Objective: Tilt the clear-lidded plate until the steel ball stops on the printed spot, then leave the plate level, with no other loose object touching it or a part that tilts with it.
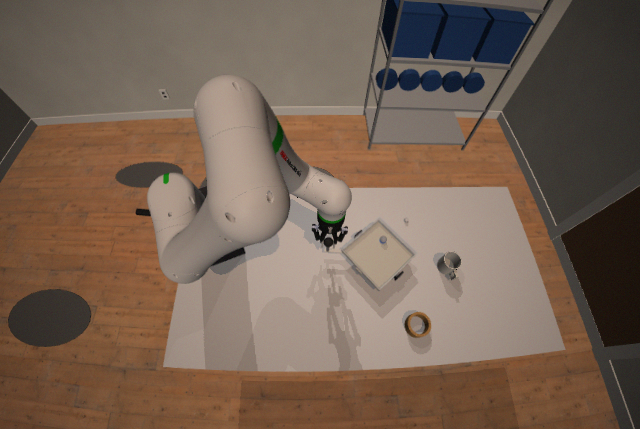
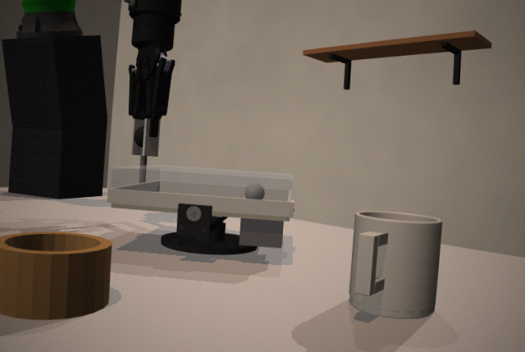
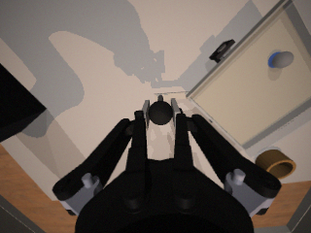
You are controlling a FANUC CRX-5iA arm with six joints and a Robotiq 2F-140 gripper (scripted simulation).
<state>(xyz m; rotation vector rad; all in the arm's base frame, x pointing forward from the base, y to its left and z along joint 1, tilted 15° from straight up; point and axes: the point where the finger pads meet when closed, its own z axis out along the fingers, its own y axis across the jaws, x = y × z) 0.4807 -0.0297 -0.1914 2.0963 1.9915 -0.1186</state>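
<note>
The gripper (image 3: 160,108) pointed straight down beside the left corner of the clear-lidded plate (image 1: 370,262), its two fingers closed on a dark round knob (image 3: 160,112) at the top of a thin upright rod (image 2: 143,167). In the exterior view the rod ran down from the knob to the plate's far left edge. The plate sat on a black pivot block (image 2: 194,219) over a round black base (image 2: 182,244), and it dipped slightly toward the right, where a grey block (image 2: 261,232) stood under its lower edge. The steel ball (image 2: 254,191) lay inside under the lid, near the right rim; in the wrist view it rested against the blue printed spot (image 3: 272,59), partly covering it. A grey mug (image 2: 394,264) stood on the white mat (image 1: 258,331) to the right of the plate, well apart from it. A wooden ring (image 1: 417,324) lay nearer, also apart. A small pale object (image 1: 406,220) sat on the mat beyond the plate's far corner, too small to identify. A shelf rack (image 1: 378,57) with blue boxes stood against the far wall
</note>
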